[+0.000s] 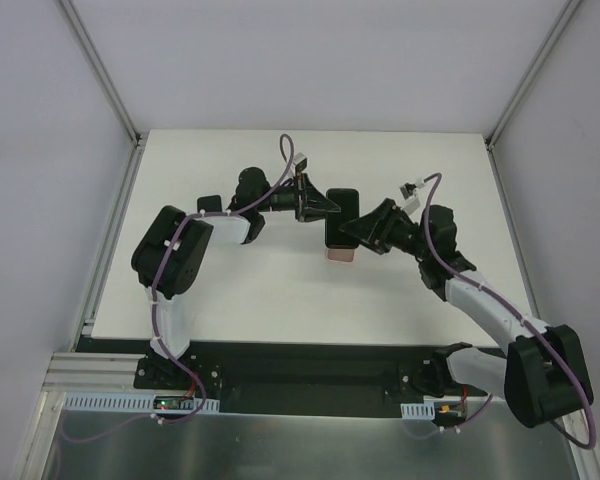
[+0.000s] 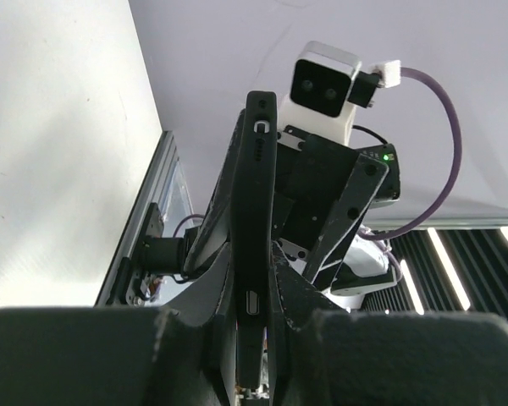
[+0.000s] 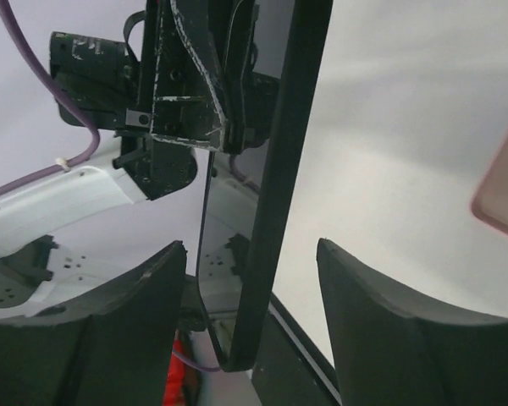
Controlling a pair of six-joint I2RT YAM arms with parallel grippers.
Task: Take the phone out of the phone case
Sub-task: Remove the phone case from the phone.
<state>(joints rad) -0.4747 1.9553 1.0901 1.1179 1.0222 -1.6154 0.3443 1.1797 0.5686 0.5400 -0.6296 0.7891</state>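
Phone [image 1: 340,215] is still in its black case, held well above a pink tray-like thing, which seems to lie on the table [image 1: 260,290]; left fingers [image 2: 110,355] are closed on its edge to hold it up, case and all; right fingers [image 3: 110,338] stand open on both sides of it, gripping nothing.

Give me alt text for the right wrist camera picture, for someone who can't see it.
A black phone stands edge-on between the open fingers of the right gripper, neither touching it, while the left gripper clamps its far end. A corner of a pink tray-like thing shows at the right edge, apart from the phone.
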